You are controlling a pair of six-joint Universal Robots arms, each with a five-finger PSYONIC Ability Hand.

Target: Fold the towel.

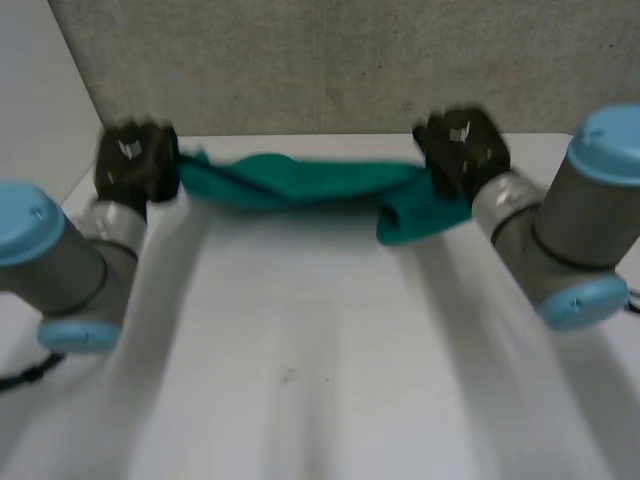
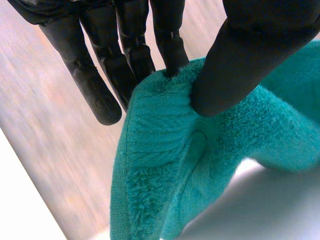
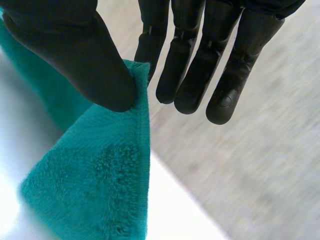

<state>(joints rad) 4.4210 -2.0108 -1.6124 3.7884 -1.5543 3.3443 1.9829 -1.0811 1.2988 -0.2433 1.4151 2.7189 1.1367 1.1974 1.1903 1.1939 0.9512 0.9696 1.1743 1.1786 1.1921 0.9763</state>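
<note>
While pinched at both ends, teal towel [image 1: 300,181], left hand [image 1: 135,160], right hand [image 1: 461,146]

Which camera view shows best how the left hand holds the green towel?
The left wrist view: the left hand pinches the towel between thumb and fingers. The head view shows that hand at the towel's end, fingers unclear. The right wrist view shows the pinch of the right hand.

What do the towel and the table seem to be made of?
Towel: soft terry cloth, likely cotton or microfibre; fuzzy looped pile and a flatter ribbed band near its edge show. Table: smooth white top with a dull sheen, perhaps laminate; the look leaves it open.
</note>
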